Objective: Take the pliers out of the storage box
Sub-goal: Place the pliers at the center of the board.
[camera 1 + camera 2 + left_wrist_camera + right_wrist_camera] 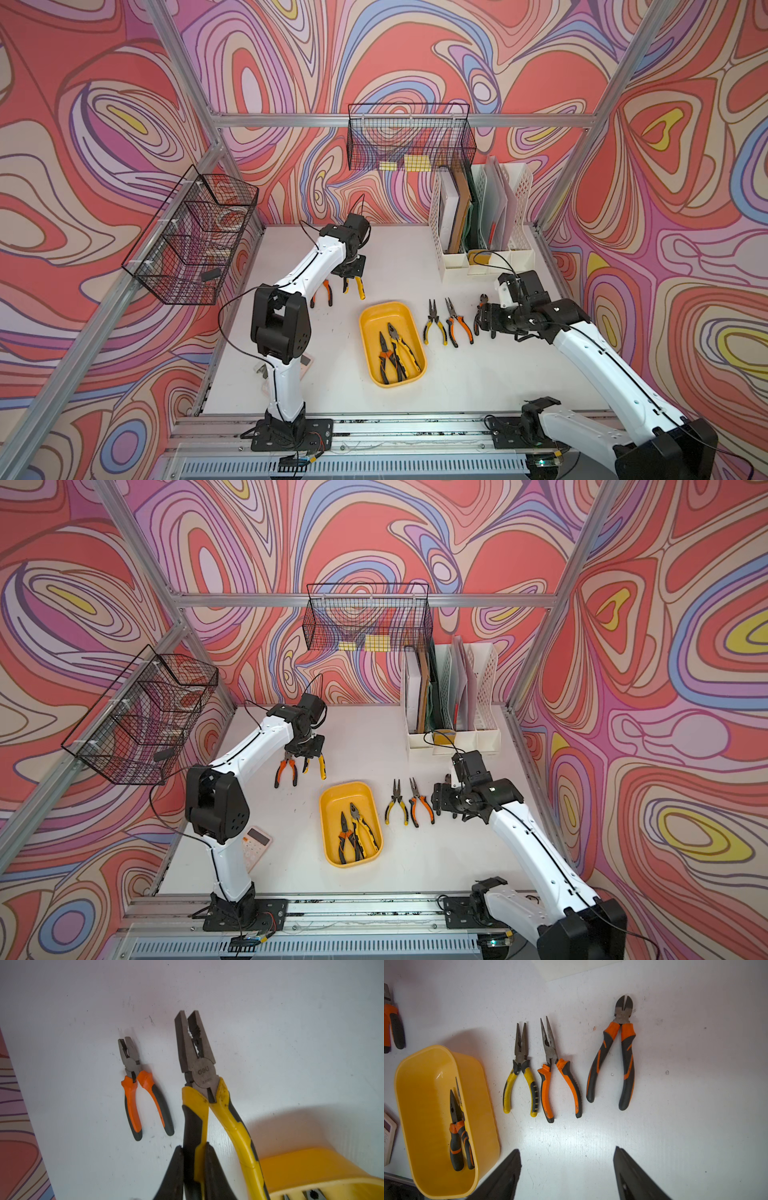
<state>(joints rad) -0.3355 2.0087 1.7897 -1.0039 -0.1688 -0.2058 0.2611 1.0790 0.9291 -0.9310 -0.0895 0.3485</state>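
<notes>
left gripper (193,1146) is clamped on one handle of the yellow pliers (200,1073), near the orange pliers (131,1065) on the tabletop (270,1022); right gripper (566,1149) stands wide, empty; two pliers (385,353) lie in the yellow box (361,326).

Table (457,374) bears storage box (382,320), four pliers (434,319), file rack (486,266), calculator (257,841).

Top views are bright and even, warped at the edges. Wrist shots are dimmer, with soft table (654,1126) glare just ahead of the right gripper (566,1149).
</notes>
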